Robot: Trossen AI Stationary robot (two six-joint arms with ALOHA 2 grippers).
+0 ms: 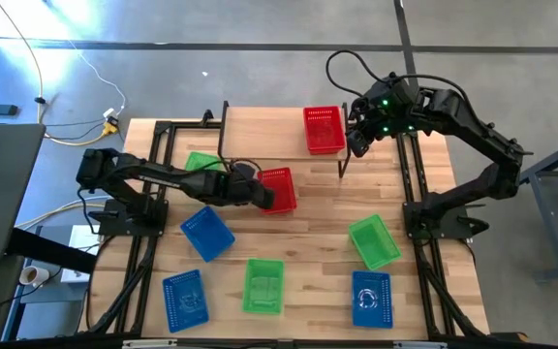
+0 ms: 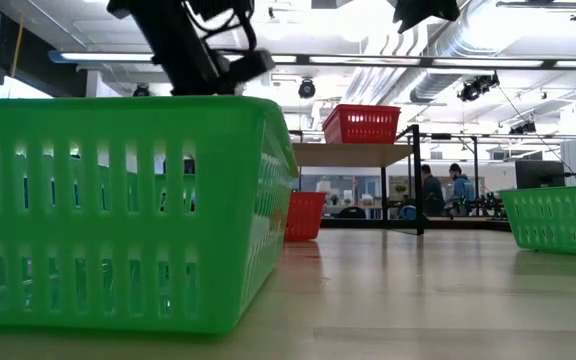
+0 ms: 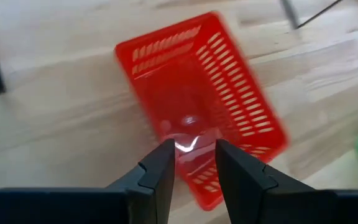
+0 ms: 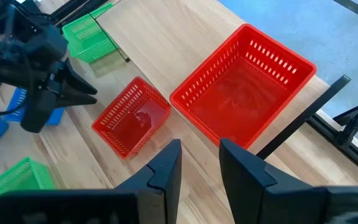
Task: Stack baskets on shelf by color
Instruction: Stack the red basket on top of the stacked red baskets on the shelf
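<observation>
reaching over the middle of the worktop, the left end effector sits at the near rim of a red basket that lies just in front of the shelf. its fingers stand a narrow gap apart with the rim under them, and i cannot tell whether they pinch the wall or only line up on it. my guess is that this basket is the next one meant for the red pile.

a second red basket already stands on the shelf's right end, likely marking where the reds go. the right end effector hovers just beside it, fingers slightly apart with nothing between them, seemingly waiting out of the way.

counting from above: two red baskets, three green baskets and three blue baskets, eight in sight. one green lies partly hidden behind the left arm near the shelf's legs; the other greens and all the blues lie scattered at loose angles across the near half of the worktop.
</observation>
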